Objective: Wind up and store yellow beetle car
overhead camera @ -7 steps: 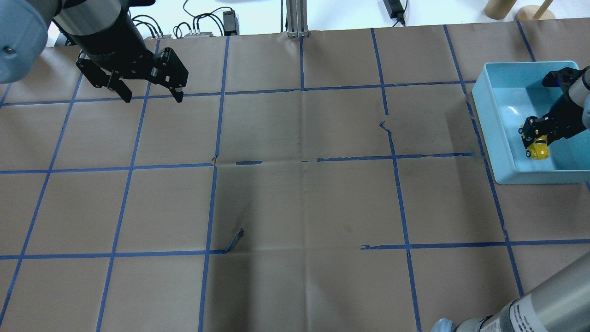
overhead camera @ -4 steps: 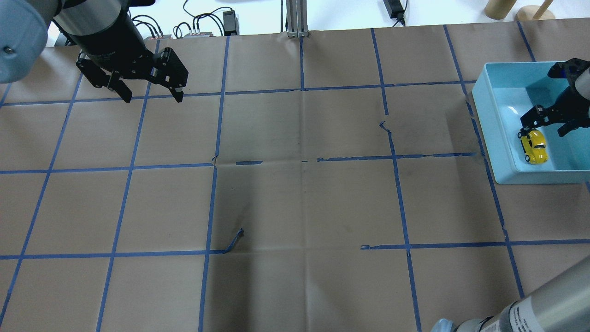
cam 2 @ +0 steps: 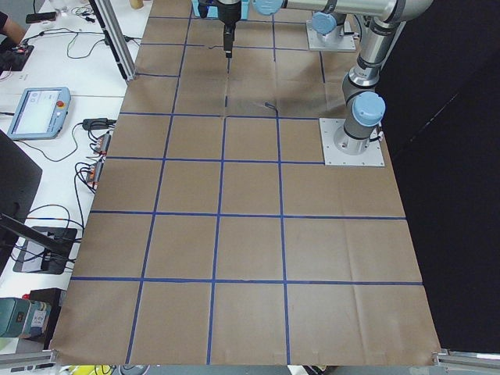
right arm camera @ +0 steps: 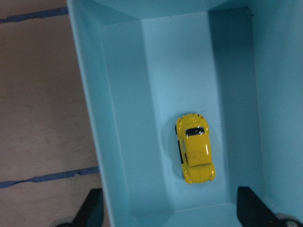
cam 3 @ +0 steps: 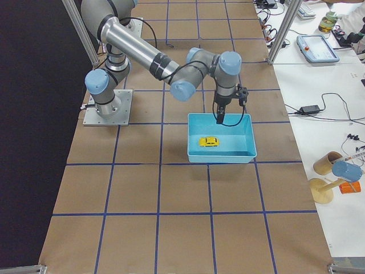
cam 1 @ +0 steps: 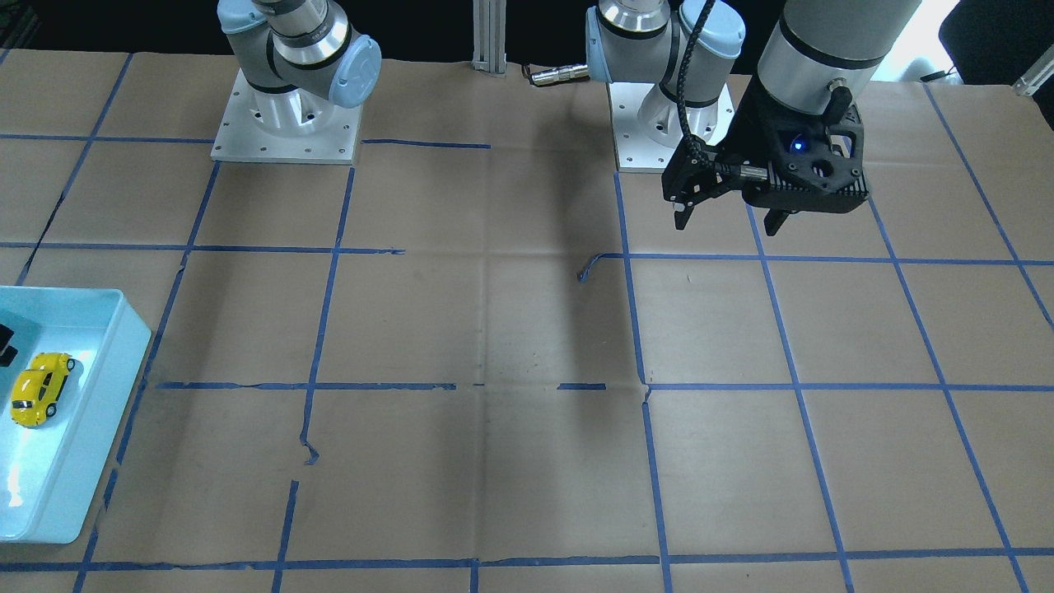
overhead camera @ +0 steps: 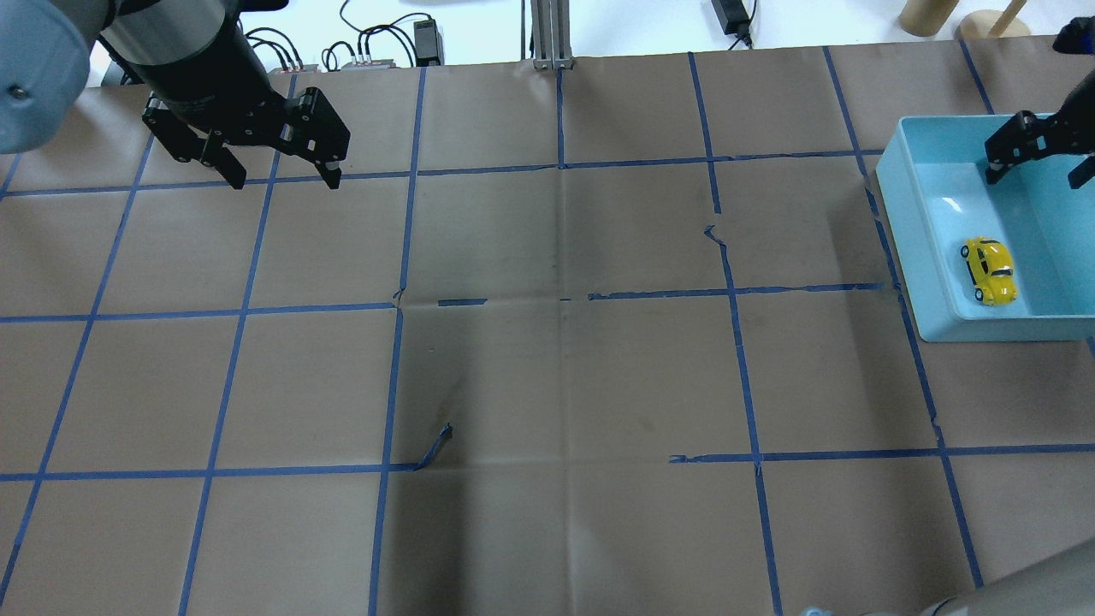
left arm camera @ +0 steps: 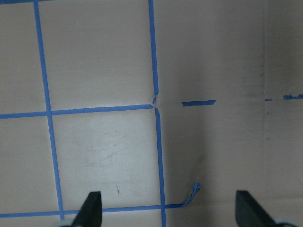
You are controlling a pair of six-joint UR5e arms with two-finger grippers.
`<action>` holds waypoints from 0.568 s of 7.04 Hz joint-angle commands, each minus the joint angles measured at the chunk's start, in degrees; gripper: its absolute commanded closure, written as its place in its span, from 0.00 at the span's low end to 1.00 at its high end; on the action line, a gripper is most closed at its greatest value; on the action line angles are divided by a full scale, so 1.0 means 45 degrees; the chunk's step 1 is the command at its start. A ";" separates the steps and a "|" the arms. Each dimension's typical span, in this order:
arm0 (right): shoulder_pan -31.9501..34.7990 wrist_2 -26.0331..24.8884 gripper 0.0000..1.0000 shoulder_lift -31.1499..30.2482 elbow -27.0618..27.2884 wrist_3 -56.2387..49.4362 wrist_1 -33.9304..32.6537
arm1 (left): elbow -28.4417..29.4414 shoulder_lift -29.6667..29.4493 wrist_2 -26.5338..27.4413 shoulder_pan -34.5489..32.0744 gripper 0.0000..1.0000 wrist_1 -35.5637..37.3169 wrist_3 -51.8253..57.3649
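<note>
The yellow beetle car lies on its wheels on the floor of a light blue bin at the table's right side. It also shows in the front view, the right side view and the right wrist view. My right gripper is open and empty, raised above the bin's far half and apart from the car. My left gripper is open and empty, hovering over the far left of the table; the left wrist view shows only paper and tape below it.
The table is covered in brown paper with a blue tape grid. A loose tape curl sticks up near the middle front. Cables and adapters and a metal post stand at the far edge. The arm bases stand at the robot's side.
My right gripper opened and let go of the yellow beetle car, then rose and drew back toward the bin's far end. The car stays in the bin. The left arm has not moved.
</note>
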 commanded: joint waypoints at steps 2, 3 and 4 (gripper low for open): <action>0.2667 0.0018 0.00 -0.1653 -0.0402 0.3485 0.1691 | 0.0000 -0.0032 0.0000 -0.0009 0.01 0.0018 0.0002; 0.3839 -0.0021 0.00 -0.1772 -0.0383 0.4695 0.1826 | 0.0000 -0.0032 0.0000 -0.0009 0.01 0.0038 0.0002; 0.4991 -0.0041 0.00 -0.1773 -0.0383 0.5481 0.1847 | 0.0000 -0.0032 0.0000 -0.0009 0.01 0.0038 -0.0018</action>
